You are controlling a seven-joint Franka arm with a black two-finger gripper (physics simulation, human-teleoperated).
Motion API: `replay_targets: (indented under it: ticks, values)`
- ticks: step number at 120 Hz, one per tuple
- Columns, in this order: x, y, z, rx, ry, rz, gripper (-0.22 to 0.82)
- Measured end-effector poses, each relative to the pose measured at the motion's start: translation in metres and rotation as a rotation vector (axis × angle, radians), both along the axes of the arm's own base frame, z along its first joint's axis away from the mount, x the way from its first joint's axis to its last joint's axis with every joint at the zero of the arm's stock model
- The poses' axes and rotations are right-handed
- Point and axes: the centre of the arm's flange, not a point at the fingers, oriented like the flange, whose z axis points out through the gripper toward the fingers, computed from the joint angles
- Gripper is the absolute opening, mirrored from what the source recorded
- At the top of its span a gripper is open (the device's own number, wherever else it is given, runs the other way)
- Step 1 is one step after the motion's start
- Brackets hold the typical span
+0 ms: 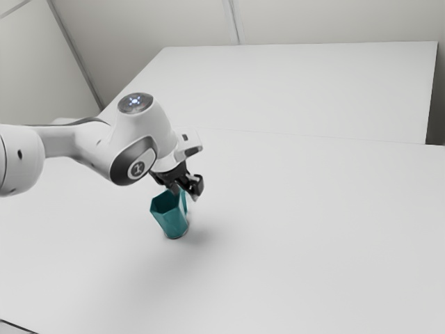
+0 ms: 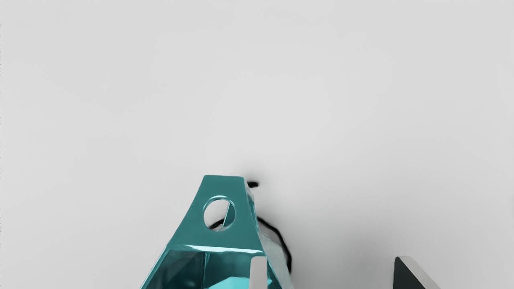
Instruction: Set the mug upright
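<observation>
A teal, faceted mug (image 1: 171, 214) sits on a white worktop (image 1: 299, 264) beneath the black pincer (image 1: 186, 190) of a white robot arm (image 1: 135, 142), which reaches in from the exterior view's left. The mug's mouth faces up and its narrower base is down at the worktop, well in from the long far edge that runs toward the exterior view's right. Its body appears to lean slightly toward the exterior view's left; whether the base rests fully flat cannot be told.

Seen from the wrist, the pincer (image 2: 334, 273) stands wide open and has hold of nothing. One of its fingers (image 2: 258, 273) overlaps the mug's rim just beside the handle (image 2: 188, 237), a flat-topped piece pierced by a round hole (image 2: 219, 214); whether that finger touches the mug cannot be told. The other finger is well apart from the mug, over bare worktop. A dark curved line (image 2: 283, 241) shows on the worktop beside the mug's lower body, with a soft shadow (image 2: 361, 249) nearby.

Beyond the worktop's far edge lies a second broad white surface (image 1: 299, 87), backed by pale walls (image 1: 334, 21). A dark-edged object (image 1: 12, 328), mostly cut off, shows at the exterior view's lower left corner.
</observation>
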Motion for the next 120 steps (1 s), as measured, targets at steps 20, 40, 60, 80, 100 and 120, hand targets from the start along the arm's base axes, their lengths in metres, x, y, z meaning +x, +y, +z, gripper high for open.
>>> replay_targets:
  ticks: [20, 40, 60, 80, 100, 120]
  values:
    - [0.014, -0.006, 0.034, -0.018, 0.015, 0.025, 0.45]
    - [0.027, -0.007, 0.079, -0.029, 0.060, 0.052, 0.53]
    - [0.039, -0.001, 0.131, -0.035, 0.087, 0.070, 0.56]
    - [0.041, 0.006, 0.166, -0.048, 0.119, 0.079, 0.58]
    - [0.039, 0.006, 0.201, -0.049, 0.126, 0.070, 0.58]
    - [0.034, 0.007, 0.230, -0.049, 0.134, 0.064, 0.59]
